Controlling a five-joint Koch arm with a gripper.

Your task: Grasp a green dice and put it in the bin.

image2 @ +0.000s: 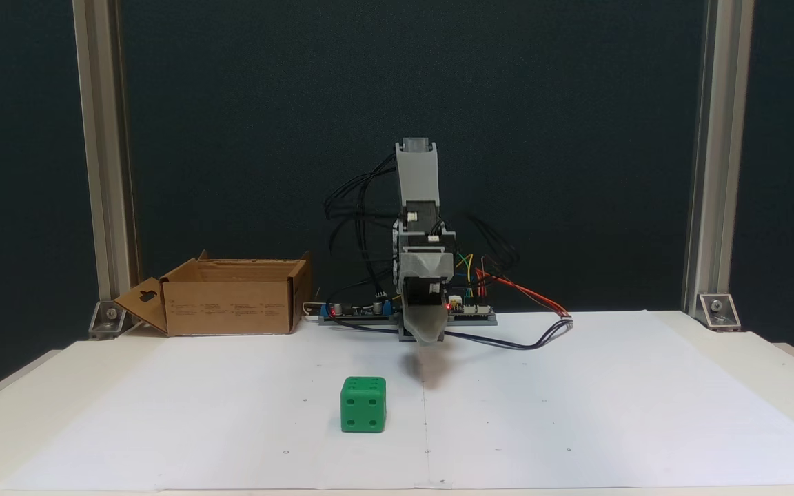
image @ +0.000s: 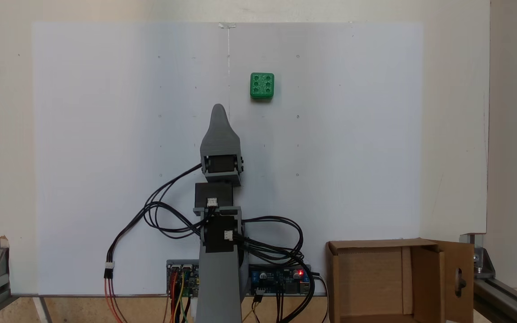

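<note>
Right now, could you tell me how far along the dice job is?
Nothing looks done yet. The small green plastic dice sits on the white paper, apart from the grey gripper, which holds nothing. Grasping it and dropping it into the brown cardboard bin both remain.

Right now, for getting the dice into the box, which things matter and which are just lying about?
Job:
green dice, sitting on the paper
cardboard bin, open
gripper, short of the dice

Just there:
circuit boards
loose cables
white paper sheet
</note>
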